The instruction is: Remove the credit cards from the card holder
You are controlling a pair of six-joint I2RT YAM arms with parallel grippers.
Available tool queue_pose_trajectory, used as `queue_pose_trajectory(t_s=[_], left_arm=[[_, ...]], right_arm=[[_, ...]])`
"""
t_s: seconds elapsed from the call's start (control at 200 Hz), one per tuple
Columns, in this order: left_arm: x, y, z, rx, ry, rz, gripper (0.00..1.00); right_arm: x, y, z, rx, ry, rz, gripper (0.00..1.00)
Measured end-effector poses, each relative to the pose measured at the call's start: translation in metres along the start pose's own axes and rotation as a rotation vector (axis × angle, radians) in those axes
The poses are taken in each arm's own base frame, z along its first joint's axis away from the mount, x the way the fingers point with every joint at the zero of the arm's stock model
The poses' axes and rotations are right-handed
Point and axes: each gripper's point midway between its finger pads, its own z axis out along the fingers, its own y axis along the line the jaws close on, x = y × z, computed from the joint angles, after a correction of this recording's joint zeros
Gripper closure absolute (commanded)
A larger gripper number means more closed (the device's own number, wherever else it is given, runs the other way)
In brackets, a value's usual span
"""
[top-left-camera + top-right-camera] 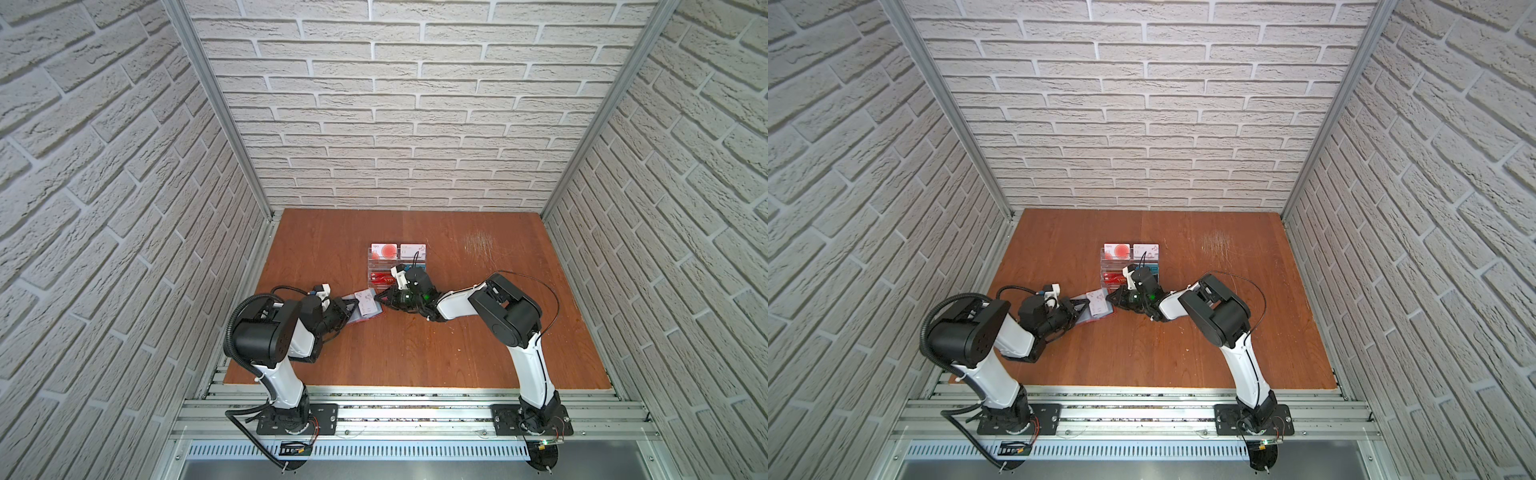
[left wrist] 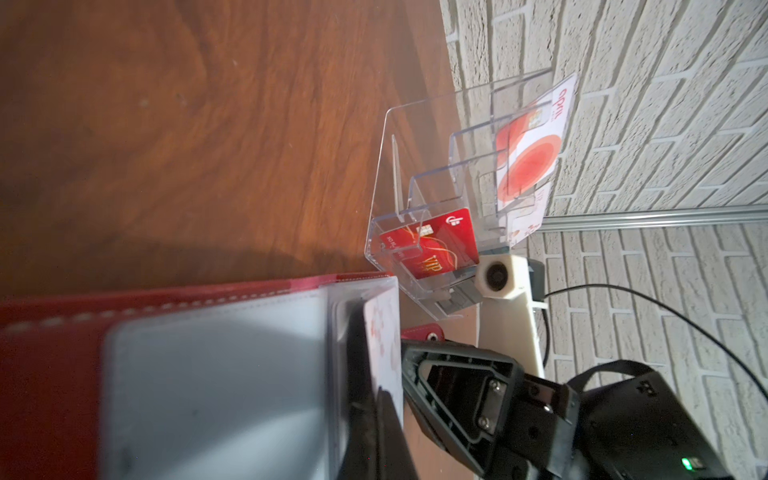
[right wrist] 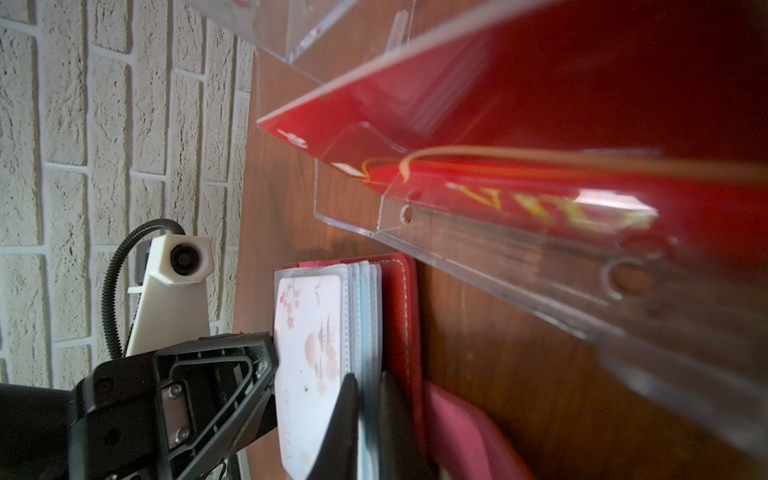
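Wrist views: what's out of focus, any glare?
Left wrist: card holder in the foreground is blurred, acrylic rack sharp. Right wrist: rack front and red VIP card smeared, with a glare spot; white card fairly sharp.

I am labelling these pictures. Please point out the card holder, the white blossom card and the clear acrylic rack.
card holder (image 2: 50, 395): left wrist view, red cover.
white blossom card (image 3: 307, 332): right wrist view, middle of face.
clear acrylic rack (image 2: 390, 187): left wrist view, bare side wall.

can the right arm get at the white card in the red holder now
Probably yes: the right gripper is shut on the card holder beside the white card. It must let go first; the left gripper seems to pinch that card.
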Motion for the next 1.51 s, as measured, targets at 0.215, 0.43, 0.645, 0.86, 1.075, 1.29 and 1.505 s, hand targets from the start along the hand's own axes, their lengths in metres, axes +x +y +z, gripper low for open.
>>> queue_pose_trajectory(t_s=[0.215, 0.43, 0.645, 0.86, 1.075, 1.29, 1.505], left_arm=[[0.0, 0.001, 0.001, 0.002, -0.002, 0.001, 1.0], [-0.003, 0.003, -0.002, 0.001, -0.01, -0.003, 1.0], [-0.008, -0.005, -0.007, 0.02, -0.031, 0.029, 1.0], [-0.009, -0.008, -0.008, 0.027, -0.033, 0.04, 1.0], [-0.006, 0.017, -0.008, -0.08, -0.017, 0.002, 0.97], [-0.009, 0.018, -0.006, -0.115, -0.006, 0.013, 0.84], [-0.008, 0.014, -0.002, -0.105, 0.008, 0.028, 0.78]], right_arm=[[0.0, 0.0, 0.0, -0.002, 0.002, 0.0, 0.94], [0.001, -0.001, -0.001, -0.009, -0.003, 0.0, 0.94], [0.002, 0.0, -0.001, -0.016, -0.004, 0.0, 0.94], [0.002, 0.0, -0.002, -0.02, -0.004, 0.001, 0.94], [0.003, 0.0, -0.002, -0.02, -0.002, 0.0, 0.94], [0.002, 0.0, -0.001, -0.014, 0.003, -0.002, 0.94], [0.002, 0.001, -0.001, -0.015, 0.006, -0.002, 0.94]])
